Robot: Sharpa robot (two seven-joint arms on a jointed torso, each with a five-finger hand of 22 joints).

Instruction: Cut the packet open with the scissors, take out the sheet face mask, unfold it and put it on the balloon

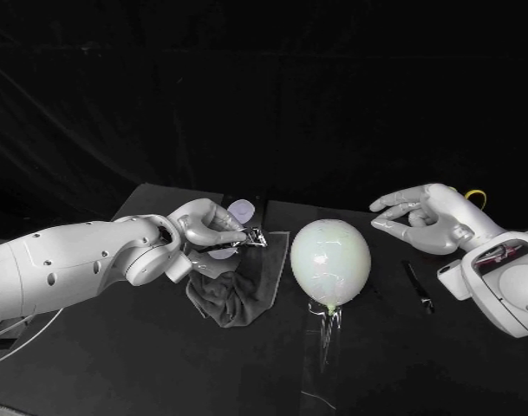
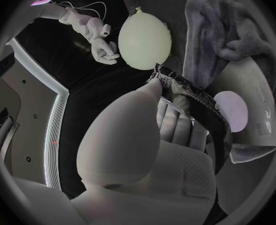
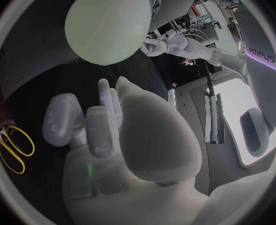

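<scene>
My left hand (image 1: 207, 227) grips the silver packet (image 2: 253, 105), with a separate pale purple round thing beyond it. A dark grey cloth lies crumpled below that hand, on the table, and it also appears as grey cloth (image 2: 219, 35) beyond the packet. The pale balloon (image 1: 330, 263) stands just right of the cloth, close to the left fingertips (image 1: 249, 236). My right hand (image 1: 420, 217) hovers to the balloon's right, fingers loosely bent, holding nothing. The yellow-handled scissors (image 3: 12, 145) stand in a dark red-brown holder behind the right hand (image 3: 106, 130).
A thin dark strip (image 1: 418, 286) lies on the black table (image 1: 151, 364) between the balloon and my right arm. A thread (image 1: 326, 334) trails from the balloon's knot toward the front edge. The balloon (image 3: 106, 25) is close ahead of my right palm.
</scene>
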